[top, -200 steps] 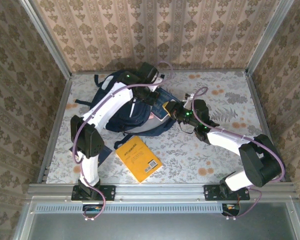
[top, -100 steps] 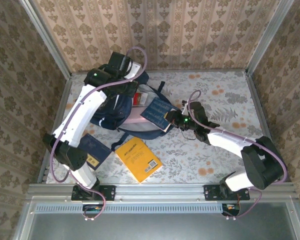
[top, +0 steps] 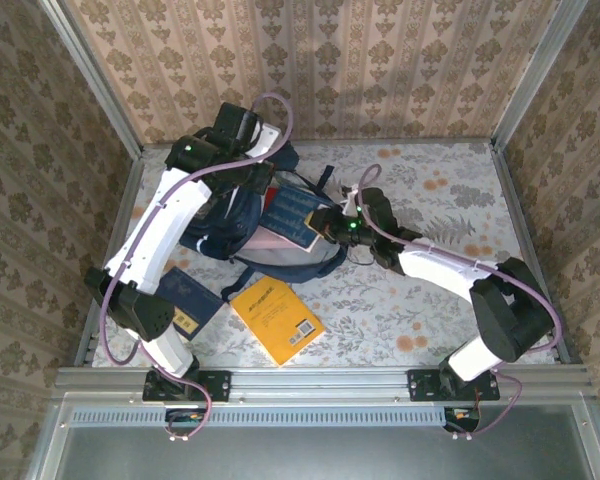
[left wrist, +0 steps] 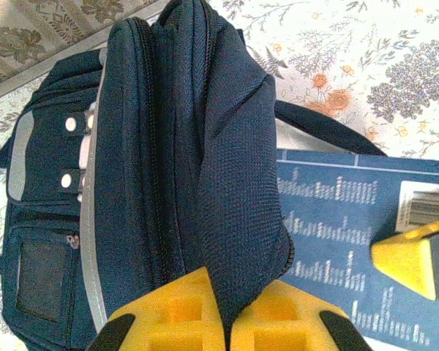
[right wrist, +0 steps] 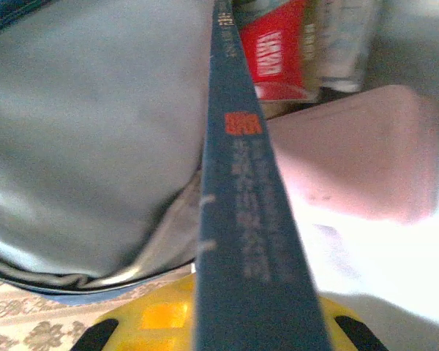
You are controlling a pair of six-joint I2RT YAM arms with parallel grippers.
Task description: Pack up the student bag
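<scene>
On the floral table [top: 450,200], the bag [top: 230,230] lies far left. Our left gripper [left wrist: 227,318] pinches its flap, holding the mouth open. Our right gripper [top: 332,222] clamps a blue book [top: 292,215] at that mouth. A red book [right wrist: 274,58] is inside, while a yellow book [top: 276,318] and a dark book [top: 185,300] wait outside.

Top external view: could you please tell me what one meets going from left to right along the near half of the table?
dark blue book → yellow book → right arm's elbow
</scene>
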